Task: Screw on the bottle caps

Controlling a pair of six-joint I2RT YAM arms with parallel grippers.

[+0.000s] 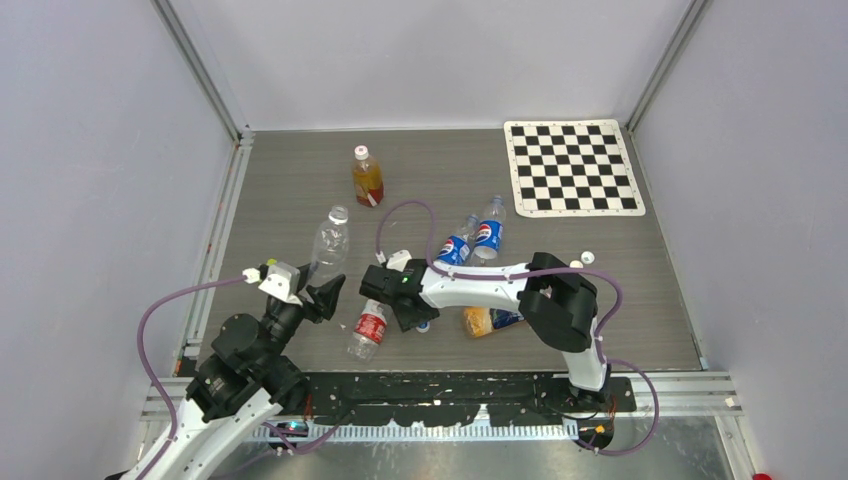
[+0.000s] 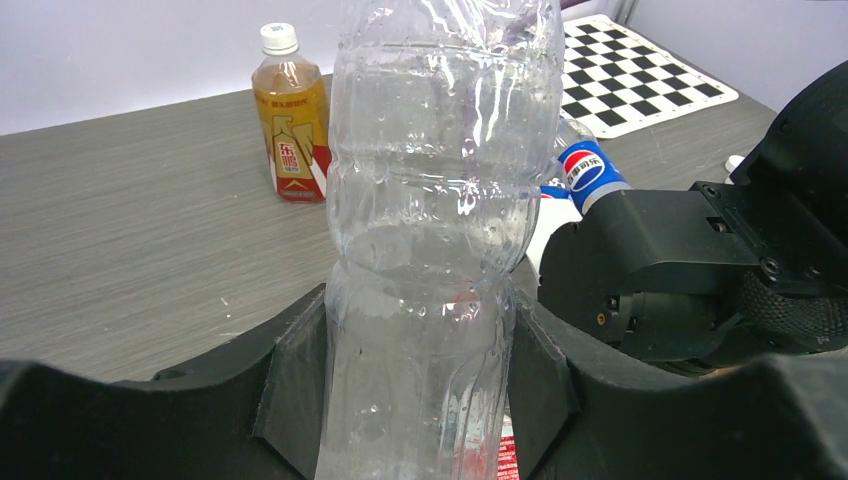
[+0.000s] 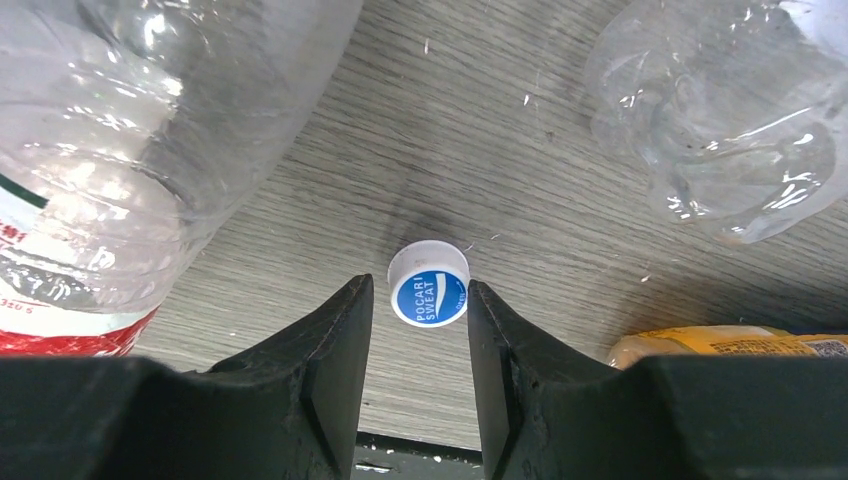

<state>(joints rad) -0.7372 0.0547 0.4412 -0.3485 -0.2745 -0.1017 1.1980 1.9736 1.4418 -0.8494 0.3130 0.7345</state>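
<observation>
Grey wood-grain counter [image 1: 300,180] carries everything, with a checkerboard [image 1: 572,167] at its far right. At near left, the left gripper [image 1: 322,292] is clamped round the lower body of an upright clear bottle [image 1: 330,243]. Near centre, the right gripper [image 1: 413,318] points down, its jaws narrowly parted either side of a blue cap [image 3: 430,290] lying flat on the counter; a sliver of gap shows beside it. A red-label bottle [image 1: 369,327] lies just left of that cap, a yellow bottle [image 1: 488,320] just right. Two white caps sit close together further right.
</observation>
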